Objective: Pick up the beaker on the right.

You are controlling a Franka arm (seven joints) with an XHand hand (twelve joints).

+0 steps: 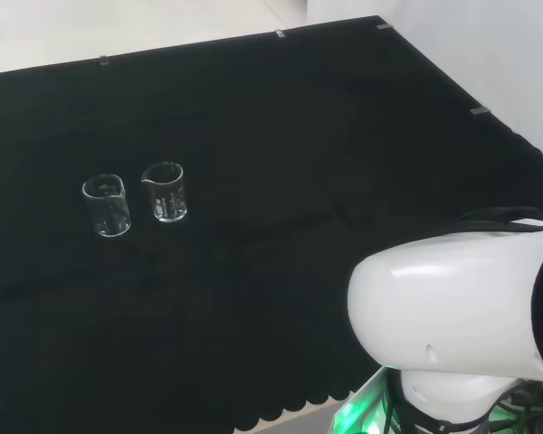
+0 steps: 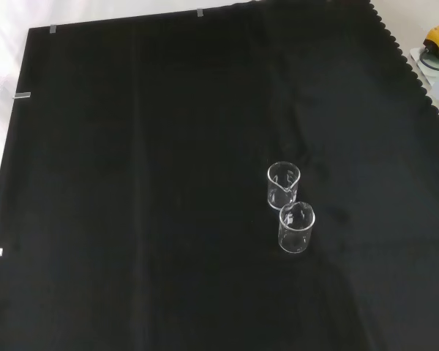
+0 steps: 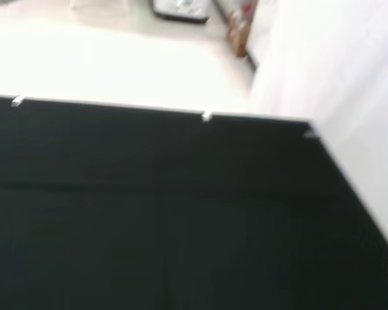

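Two small clear glass beakers stand upright and side by side on the black cloth. In the head view one beaker [image 1: 107,205] is at the left and the other beaker [image 1: 165,191] sits just to its right. In the front view they stand one behind the other: the farther beaker [image 2: 283,185] and the nearer beaker [image 2: 297,227], almost touching. Both look empty. The arm's white link [image 1: 452,307] sits at the lower right of the head view, well away from the beakers.
The black cloth [image 2: 146,219] covers the bench, held by small clips along its far edges [image 1: 280,34]. A white wall [image 1: 489,54] borders the bench on the right of the head view. The wrist view looks over bare cloth [image 3: 149,213] toward the bench's edge.
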